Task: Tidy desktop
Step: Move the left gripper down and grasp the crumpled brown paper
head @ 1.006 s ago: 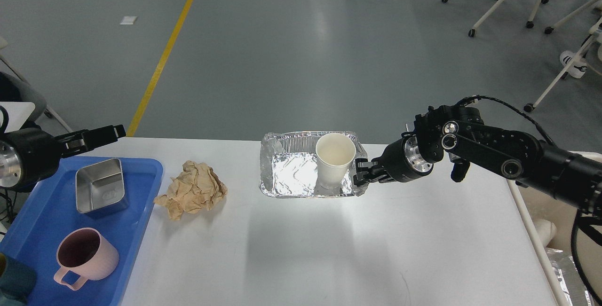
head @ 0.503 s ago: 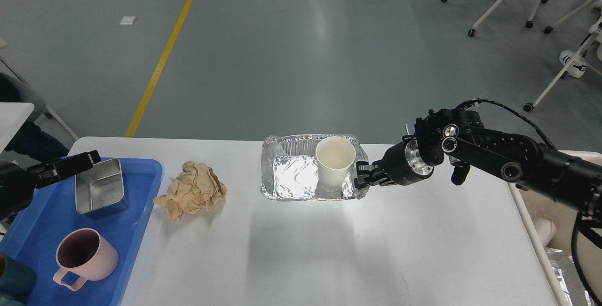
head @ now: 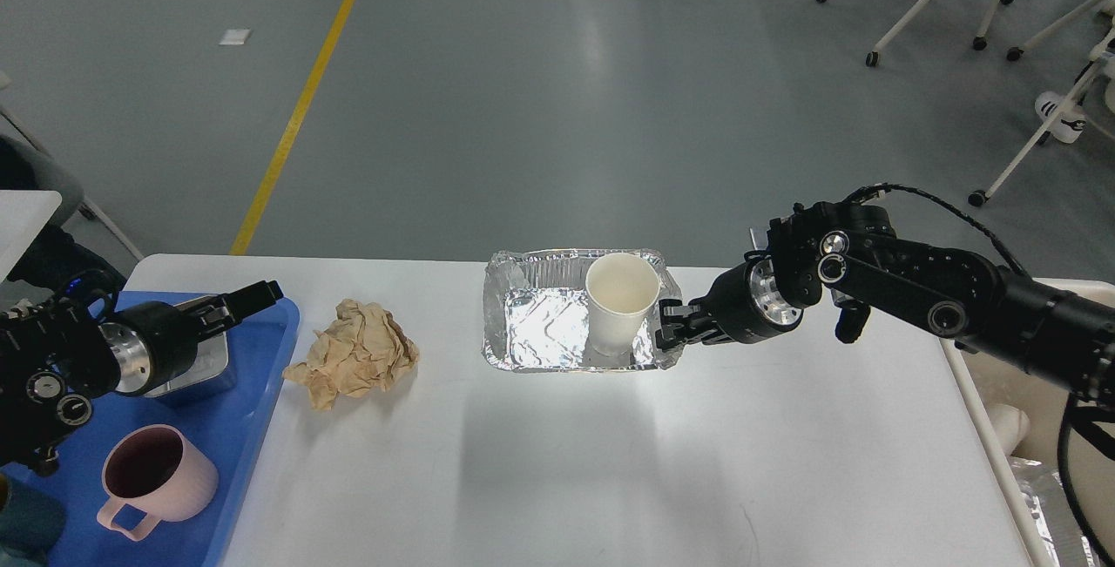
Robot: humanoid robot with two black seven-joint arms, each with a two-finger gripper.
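The white desktop (head: pixel 610 462) fills the lower view. A foil tray (head: pixel 540 327) is held up above its back centre with a white paper cup (head: pixel 620 299) standing upright in its right half. My right gripper (head: pixel 669 323) is at the tray's right rim, with its fingers closed on the foil edge. A crumpled brown paper (head: pixel 357 354) lies on the desktop left of the tray. My left gripper (head: pixel 257 295) hovers over the back right corner of the blue tray (head: pixel 253 410), pointing right. It is dark and seen side-on, and it holds nothing that I can see.
On the blue tray, a steel box (head: pixel 205 367) is partly hidden by my left arm, and a pink mug (head: pixel 157 480) stands at the front. A cream bin (head: pixel 1002 428) stands beyond the desktop's right edge. Office chairs stand far back right.
My left arm has swung down and to the right, from the far left edge to above the blue tray's back right corner. My right gripper has stayed at the foil tray's rim.
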